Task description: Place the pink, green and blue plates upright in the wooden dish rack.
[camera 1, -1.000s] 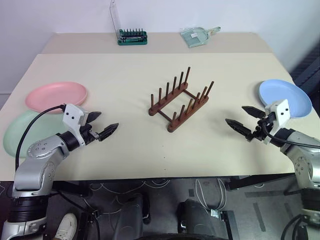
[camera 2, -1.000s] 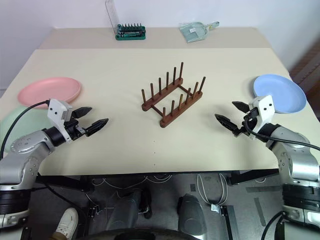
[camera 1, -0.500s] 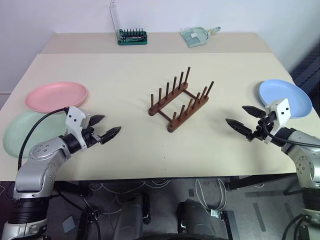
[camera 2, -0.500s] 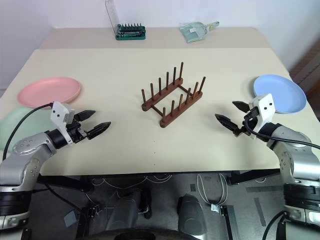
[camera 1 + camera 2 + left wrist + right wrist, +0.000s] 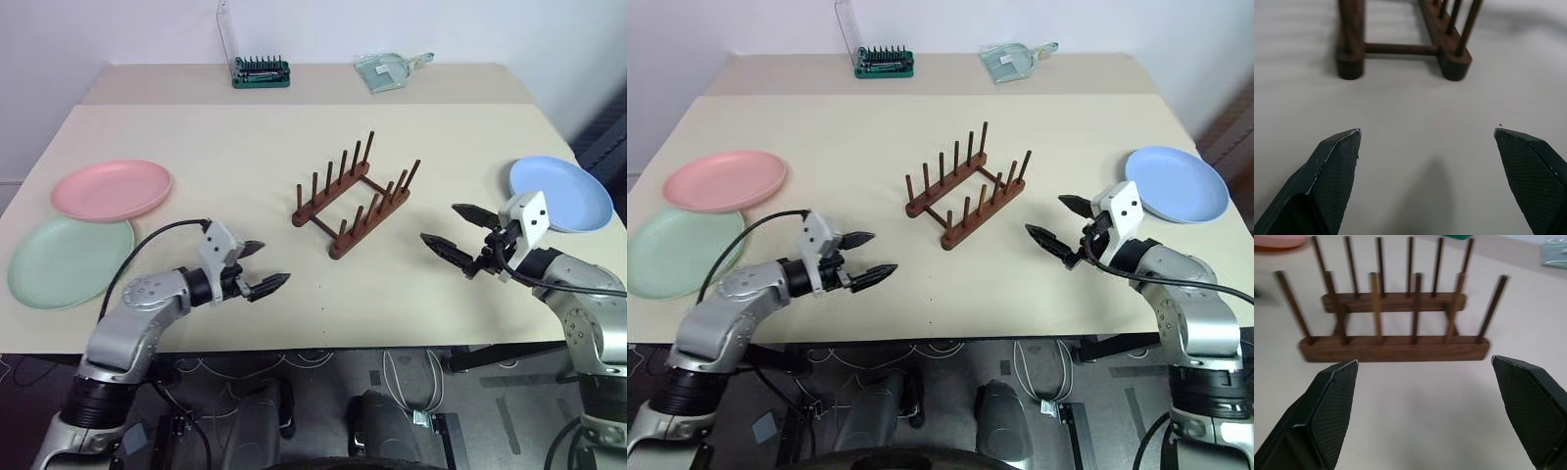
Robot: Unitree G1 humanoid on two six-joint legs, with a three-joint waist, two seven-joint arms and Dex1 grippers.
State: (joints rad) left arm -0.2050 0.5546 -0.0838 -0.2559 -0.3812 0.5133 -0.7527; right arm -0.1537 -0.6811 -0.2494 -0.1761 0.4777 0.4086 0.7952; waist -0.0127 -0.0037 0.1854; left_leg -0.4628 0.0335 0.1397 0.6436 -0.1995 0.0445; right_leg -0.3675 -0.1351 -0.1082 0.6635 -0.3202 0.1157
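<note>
The pink plate (image 5: pixel 111 189) and the green plate (image 5: pixel 69 259) lie flat side by side at the table's left. At the right edge the blue plate (image 5: pixel 560 193) also lies flat. The wooden dish rack (image 5: pixel 353 196) stands empty and slanted in the middle of the table. My left gripper (image 5: pixel 271 262) hovers open over the front of the table, left of the rack and pointing at its near end (image 5: pixel 1400 49). My right gripper (image 5: pixel 440 223) is open just right of the rack, facing its long side (image 5: pixel 1396 345), with the blue plate behind it. Neither gripper holds anything.
A green tool bit holder (image 5: pixel 260 71) with a raised clear lid stands at the back of the table. A clear dustpan-like item (image 5: pixel 387 70) lies to its right. The table's front edge (image 5: pixel 323 338) runs just below both arms.
My left gripper swung right, away from the green plate and toward the rack. My right gripper shifted a little left toward the rack. Both stayed open.
</note>
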